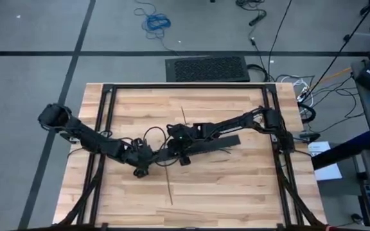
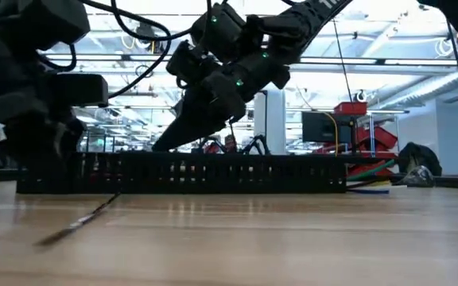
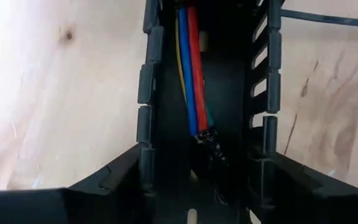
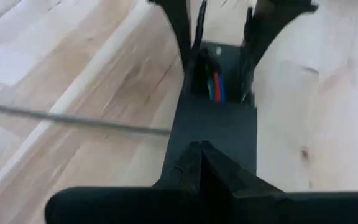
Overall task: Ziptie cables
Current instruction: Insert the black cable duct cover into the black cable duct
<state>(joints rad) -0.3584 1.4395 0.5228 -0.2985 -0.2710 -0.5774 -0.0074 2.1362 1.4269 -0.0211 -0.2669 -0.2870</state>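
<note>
The cables (image 3: 191, 68) lie inside the slotted bar (image 1: 198, 146); the wrist views show this. The left gripper (image 1: 140, 168) straddles the bar's end, fingers spread; the right gripper (image 4: 201, 149) rests pinched together above it.

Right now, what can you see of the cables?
The cables are thin plastic-sheathed wires, yellow, blue, red and green, bundled side by side inside the channel of the black slotted bar. In the left wrist view their coloured sheaths stop partway along the channel, with a dark end piece beyond. In the low view, coloured ends poke out of the bar's end onto the wooden table. No zip tie is seen around them.
</note>
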